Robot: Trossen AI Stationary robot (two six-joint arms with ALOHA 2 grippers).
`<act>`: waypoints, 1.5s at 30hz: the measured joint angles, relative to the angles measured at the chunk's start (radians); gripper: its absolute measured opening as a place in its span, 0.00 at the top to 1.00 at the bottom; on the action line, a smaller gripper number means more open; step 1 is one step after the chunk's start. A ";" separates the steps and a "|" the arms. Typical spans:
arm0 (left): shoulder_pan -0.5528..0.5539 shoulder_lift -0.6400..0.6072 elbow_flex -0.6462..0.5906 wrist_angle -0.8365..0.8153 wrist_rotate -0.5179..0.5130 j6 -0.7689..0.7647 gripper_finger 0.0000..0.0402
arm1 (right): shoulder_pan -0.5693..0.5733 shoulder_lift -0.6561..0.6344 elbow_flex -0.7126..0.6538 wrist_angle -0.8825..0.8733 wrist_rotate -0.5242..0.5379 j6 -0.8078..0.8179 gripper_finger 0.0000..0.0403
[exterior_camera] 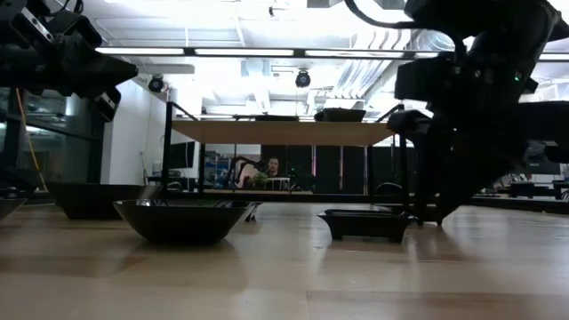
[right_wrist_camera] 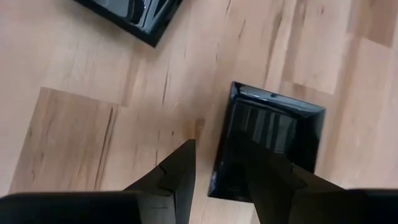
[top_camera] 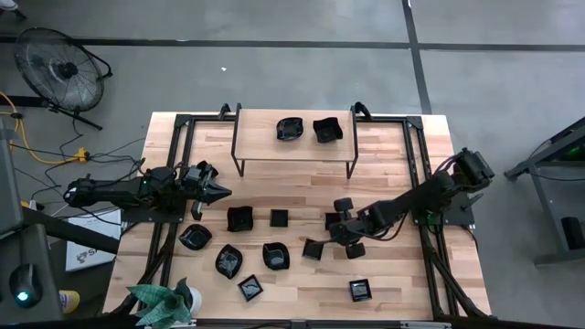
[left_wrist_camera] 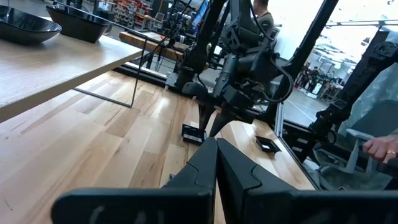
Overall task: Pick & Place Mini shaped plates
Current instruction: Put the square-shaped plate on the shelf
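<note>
Black square plate (right_wrist_camera: 273,140) lies flat on the table (right_wrist_camera: 81,124); your right gripper (right_wrist_camera: 217,163) straddles its near rim, fingers narrowly apart, one inside. Farther off, your left gripper (top_camera: 219,191) hovers closed, holding nothing, beside the shelf (top_camera: 265,146) bearing two plates.

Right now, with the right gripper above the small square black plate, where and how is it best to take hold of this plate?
Probably by its rim. The square plate lies flat on the table, so come straight down from above. The right gripper stands open astride one straight edge, one finger outside on the wood, the other over the dish, so closing should pinch that wall.
</note>
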 joint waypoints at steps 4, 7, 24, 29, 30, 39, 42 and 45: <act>0.000 0.000 0.000 0.000 0.000 0.000 1.00 | -0.003 0.001 0.000 0.009 0.023 0.003 0.69; 0.000 0.000 0.000 0.000 0.000 0.000 1.00 | -0.006 0.001 0.000 0.008 0.026 0.002 0.69; 0.000 0.000 0.000 0.000 0.000 0.000 1.00 | -0.006 0.033 -0.005 0.034 0.022 -0.005 0.69; 0.000 0.000 0.000 0.000 0.000 0.000 1.00 | -0.006 0.035 -0.005 0.034 0.028 -0.007 0.75; 0.000 0.000 0.000 0.000 0.000 0.000 1.00 | -0.007 0.037 -0.005 0.035 0.027 -0.007 0.77; 0.000 0.000 0.000 0.000 0.000 0.000 1.00 | -0.006 0.046 -0.005 0.039 0.042 0.003 0.94; 0.000 0.000 0.000 0.000 0.000 0.000 1.00 | -0.006 0.046 -0.005 0.039 0.054 0.003 0.99; 0.000 0.000 0.000 0.000 0.000 0.000 1.00 | -0.006 0.043 -0.005 0.037 0.055 0.003 0.99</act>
